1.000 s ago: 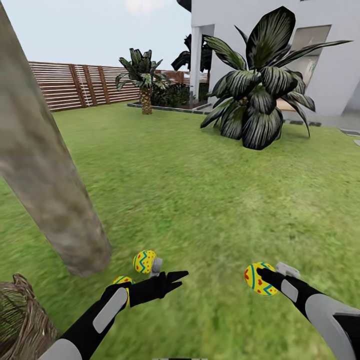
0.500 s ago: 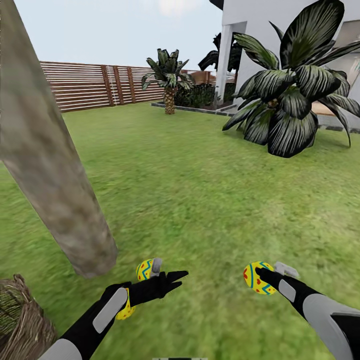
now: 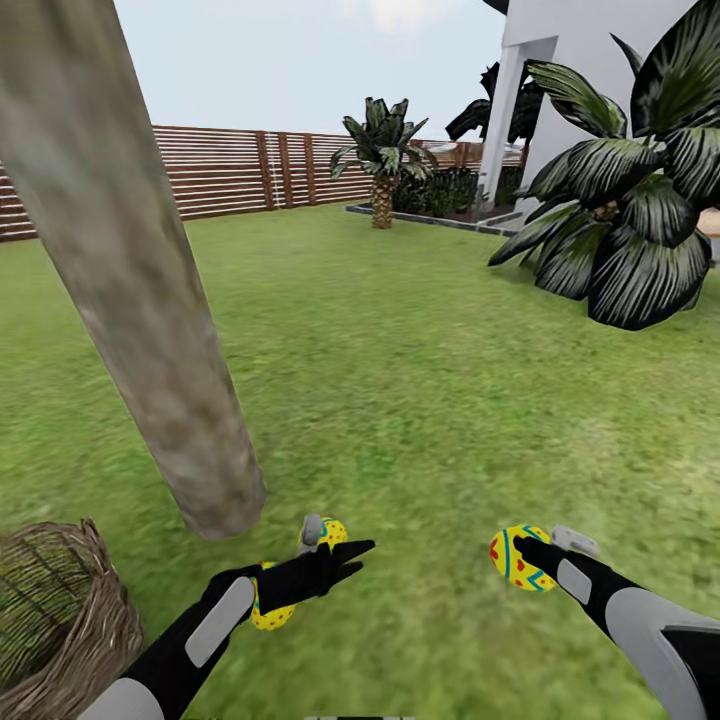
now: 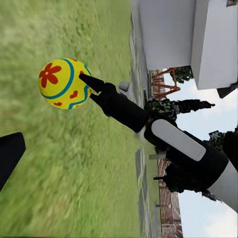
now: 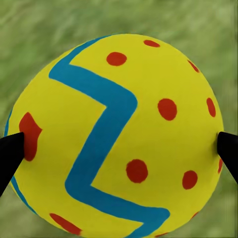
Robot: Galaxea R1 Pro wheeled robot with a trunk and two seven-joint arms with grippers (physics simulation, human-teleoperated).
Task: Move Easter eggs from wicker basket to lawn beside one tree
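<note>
— Underfoot? Mottled green lawn (image 3: pixel 420 400), slatted fence (image 3: pixel 230 172) behind, grey trunk (image 3: pixel 130 270) close by.
— Eggs? One egg (image 3: pixel 518 558) clamped in right hand (image 3: pixel 535 550); two on grass under left hand (image 3: pixel 335 560), spread open. Basket (image 3: pixel 60 620) beside.

1. The black two-fingered left gripper (image 3: pixel 335 560) is extended forward low, its fingers parted with nothing between them.
2. The black two-fingered right gripper (image 3: pixel 530 550) is clamped on a yellow zigzag-banded egg (image 3: pixel 515 558), one fingertip (image 5: pixel 10 153) pressed at each side.
</note>
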